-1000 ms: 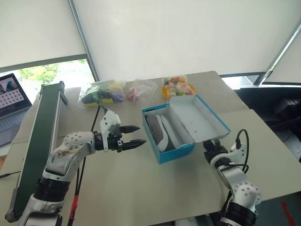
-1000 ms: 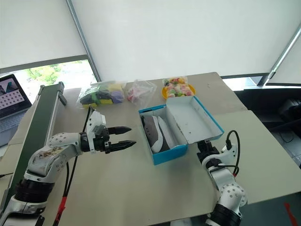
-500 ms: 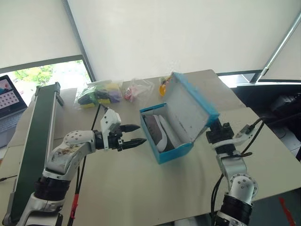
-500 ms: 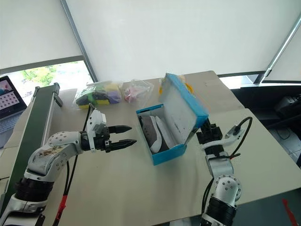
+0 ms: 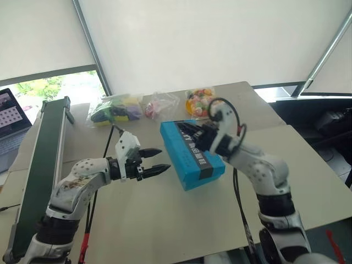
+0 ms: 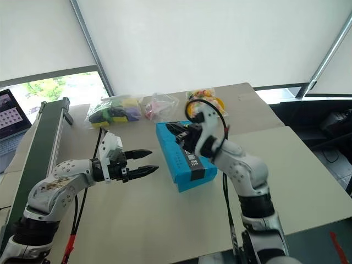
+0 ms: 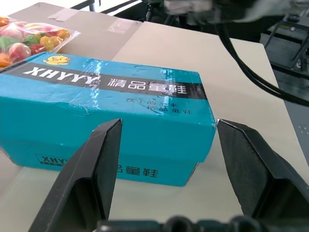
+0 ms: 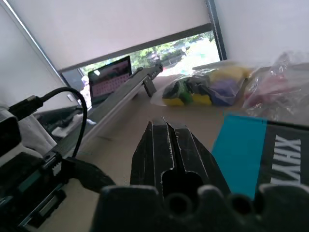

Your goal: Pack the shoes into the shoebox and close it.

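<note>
Shoebox (image 5: pixel 192 153) sits lid-down on the table (image 5: pixel 308 181). Right gripper (image 8: pixel 170 145), jaws pressed together, moves above it. Left gripper (image 5: pixel 160 159) hovers beside it, jaws apart.

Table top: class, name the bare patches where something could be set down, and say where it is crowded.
Bare patches on the table: the near stretch in front of the closed shoebox, and the right side beyond the right arm. Crowded: the far edge, with the bags of colourful items and sweets, and the gap between the open left tool and the box.
</note>
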